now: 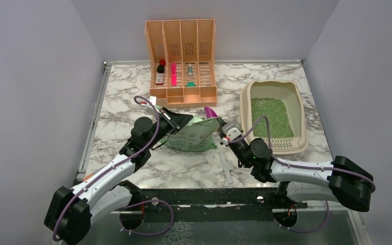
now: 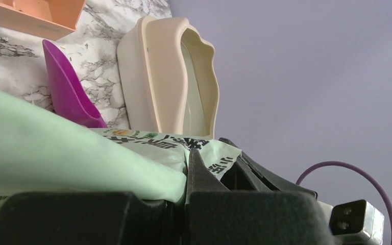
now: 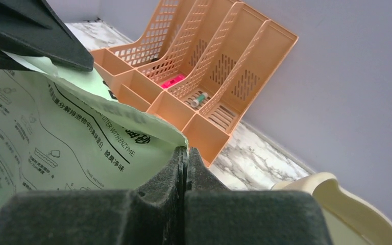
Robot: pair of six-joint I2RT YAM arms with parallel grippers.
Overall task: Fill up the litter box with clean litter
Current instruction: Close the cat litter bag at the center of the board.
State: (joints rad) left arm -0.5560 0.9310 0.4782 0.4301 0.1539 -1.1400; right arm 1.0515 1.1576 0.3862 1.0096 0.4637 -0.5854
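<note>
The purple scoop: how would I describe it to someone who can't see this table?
On the marbled table, find the orange file rack at the far edge. Just in front of it, between the pale green bag and the beige litter box, lies the scoop, bright purple beside green and beige.

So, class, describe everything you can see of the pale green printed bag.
The bag is thin pale green plastic film, printed with black text and small diagrams. It sags crumpled between two grippers over the marble table, left of the litter box: left gripper shut on its left end, right gripper shut on its right edge.
</note>
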